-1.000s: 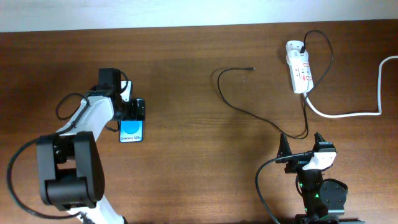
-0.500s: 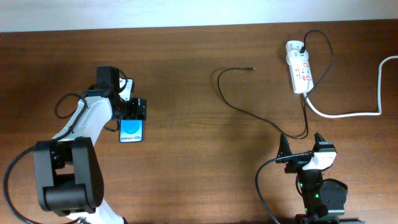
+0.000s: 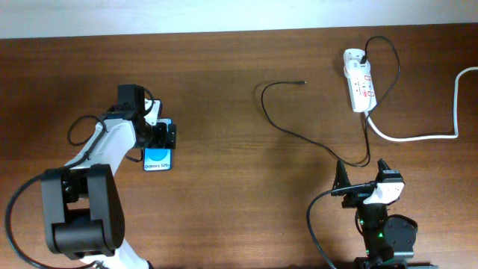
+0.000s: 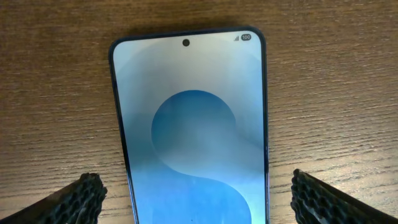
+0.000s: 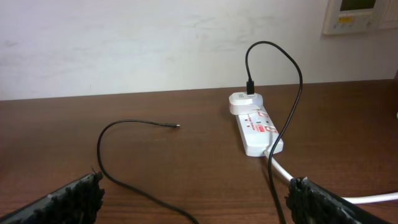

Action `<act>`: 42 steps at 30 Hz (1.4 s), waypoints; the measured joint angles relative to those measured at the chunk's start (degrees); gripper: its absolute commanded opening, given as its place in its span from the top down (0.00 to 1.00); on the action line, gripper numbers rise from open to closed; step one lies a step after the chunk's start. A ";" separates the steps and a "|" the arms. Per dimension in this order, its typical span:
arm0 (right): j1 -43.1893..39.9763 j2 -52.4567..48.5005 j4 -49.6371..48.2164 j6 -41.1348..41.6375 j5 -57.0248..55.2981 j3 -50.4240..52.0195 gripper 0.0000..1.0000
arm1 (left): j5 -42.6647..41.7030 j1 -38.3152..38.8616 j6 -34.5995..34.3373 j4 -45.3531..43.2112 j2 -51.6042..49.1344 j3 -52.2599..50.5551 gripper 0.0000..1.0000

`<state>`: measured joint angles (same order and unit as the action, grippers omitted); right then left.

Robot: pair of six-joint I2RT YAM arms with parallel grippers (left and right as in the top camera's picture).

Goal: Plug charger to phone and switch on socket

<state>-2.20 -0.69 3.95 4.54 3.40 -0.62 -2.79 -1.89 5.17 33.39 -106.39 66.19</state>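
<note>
Found flat and face-up on the counter (image 3: 224,194) at the left: the phone (image 4: 189,124), blue screen lit, straddled by the wide-spread, empty left gripper (image 4: 198,198), with no contact at either pad as far as can be seen. Looks slim, rigid and slick-edged, with breakable glass, so best pinched gently across its long sides and kept low. Parked near the front edge at the right, likewise fully released and holding nothing: the right gripper (image 5: 196,198). Well apart from the phone, toward the middle and right: the charger (image 3: 299,134), looping from an adapter (image 3: 352,57) on the socket (image 3: 360,86) to a free tip (image 3: 302,83) resting on bare wood. Light, limp and springy by the look of it; worth gripping just behind the connector, where stiffest, so as to aim it. Cannot make out the phone's port from here, nor the setting of the socket's red-marked switches.
</note>
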 measured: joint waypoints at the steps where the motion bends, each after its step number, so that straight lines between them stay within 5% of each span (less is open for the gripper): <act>1: 0.00 0.00 0.00 0.02 0.00 0.00 0.02 | -0.02 0.00 0.00 0.00 0.00 0.00 0.01; 42: 0.00 0.00 0.00 0.00 0.00 0.00 0.02 | -0.44 0.00 0.02 -7.10 -0.04 -4.76 0.01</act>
<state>-2.20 -0.69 3.95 4.54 3.40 -0.62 -3.22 -1.89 5.19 26.28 -106.43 61.43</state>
